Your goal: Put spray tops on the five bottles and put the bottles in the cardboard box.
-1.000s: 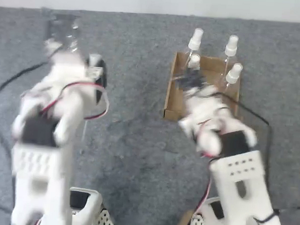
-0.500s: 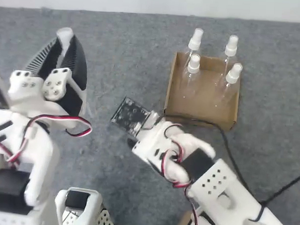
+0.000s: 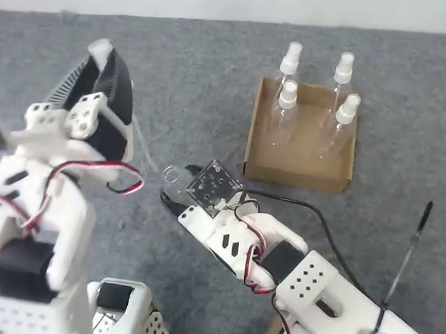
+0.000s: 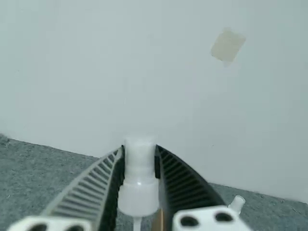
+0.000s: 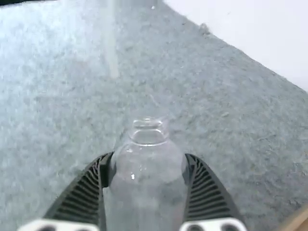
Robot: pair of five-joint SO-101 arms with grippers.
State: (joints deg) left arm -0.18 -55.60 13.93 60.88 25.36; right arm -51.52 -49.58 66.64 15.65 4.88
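No legible text, brand, number or sign found on any surface.
Cardboard box (image 3: 297,175): outer walls plain brown, no print discernible.
Pale square patch (image 4: 227,44) on wall (image 4: 86,72): blank, nothing readable on it.

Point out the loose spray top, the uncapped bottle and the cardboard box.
spray top (image 4: 138,179), left wrist view, on its white body.
uncapped bottle (image 5: 147,178), right wrist view, on its clear body.
cardboard box (image 3: 296,176), high view, on its near wall.
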